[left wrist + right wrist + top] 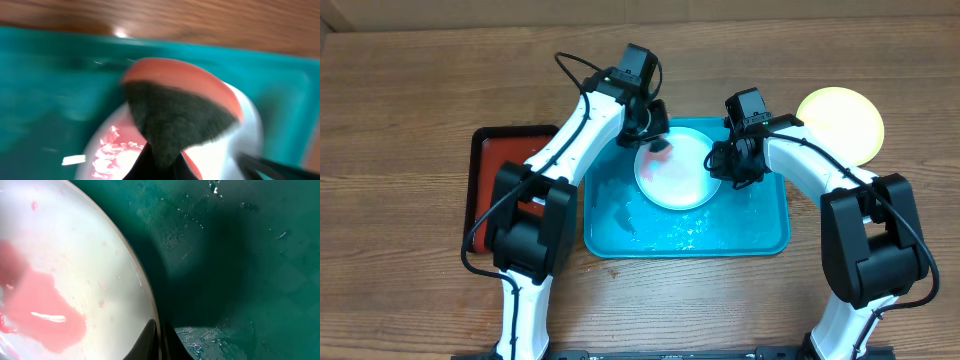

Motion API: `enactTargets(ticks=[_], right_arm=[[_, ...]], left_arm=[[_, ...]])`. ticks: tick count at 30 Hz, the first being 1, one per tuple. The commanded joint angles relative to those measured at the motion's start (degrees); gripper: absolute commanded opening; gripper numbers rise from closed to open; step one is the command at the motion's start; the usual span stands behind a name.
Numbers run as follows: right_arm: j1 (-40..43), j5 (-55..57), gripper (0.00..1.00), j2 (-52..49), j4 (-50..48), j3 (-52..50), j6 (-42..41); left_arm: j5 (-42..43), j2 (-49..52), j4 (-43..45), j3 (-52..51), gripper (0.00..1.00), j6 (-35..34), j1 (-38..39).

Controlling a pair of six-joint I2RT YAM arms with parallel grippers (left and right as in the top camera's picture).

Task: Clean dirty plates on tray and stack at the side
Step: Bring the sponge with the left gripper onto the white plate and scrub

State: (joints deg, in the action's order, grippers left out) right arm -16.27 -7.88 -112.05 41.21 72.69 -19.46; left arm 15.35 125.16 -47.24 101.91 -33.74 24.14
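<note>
Turquoise rectangular plastic tray (745, 228) held the white round plastic plate (682, 185), pink-smeared; right gripper (722, 166) clamped on its right rim, left gripper (656, 138) pinched a red-and-dark sponge (175, 107) at its far rim; yellow-green round plate (840, 118) lay outside on the wooden table (410, 80).

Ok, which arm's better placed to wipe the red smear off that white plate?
Left. The left gripper holds the sponge on the white plate, by the red smear. The right gripper pinches the plate's right rim, apparently steadying it, with nothing to wipe with.
</note>
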Motion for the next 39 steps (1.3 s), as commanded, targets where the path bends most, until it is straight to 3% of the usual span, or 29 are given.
enactTargets(ticks=[1,15,26,32,39], right_arm=[[0.15,1.64,0.04,-0.61,0.00,0.55,-0.09],[0.17,1.66,0.04,-0.59,0.31,0.55,-0.07],[0.22,2.34,0.04,-0.59,0.44,0.57,3.34],[0.22,6.62,0.04,-0.57,0.52,0.83,3.48],[-0.70,7.41,0.04,0.11,3.39,5.09,10.64]], left_arm=[[5.05,1.31,0.07,0.85,0.04,1.84,2.99],[-12.96,8.63,-0.07,0.83,0.04,2.08,7.54],[-33.03,8.15,-13.38,6.88,0.04,2.01,4.11],[-30.86,5.84,-19.47,15.43,0.04,2.03,2.38],[-27.71,-1.25,-24.55,18.60,0.04,2.01,-2.03]])
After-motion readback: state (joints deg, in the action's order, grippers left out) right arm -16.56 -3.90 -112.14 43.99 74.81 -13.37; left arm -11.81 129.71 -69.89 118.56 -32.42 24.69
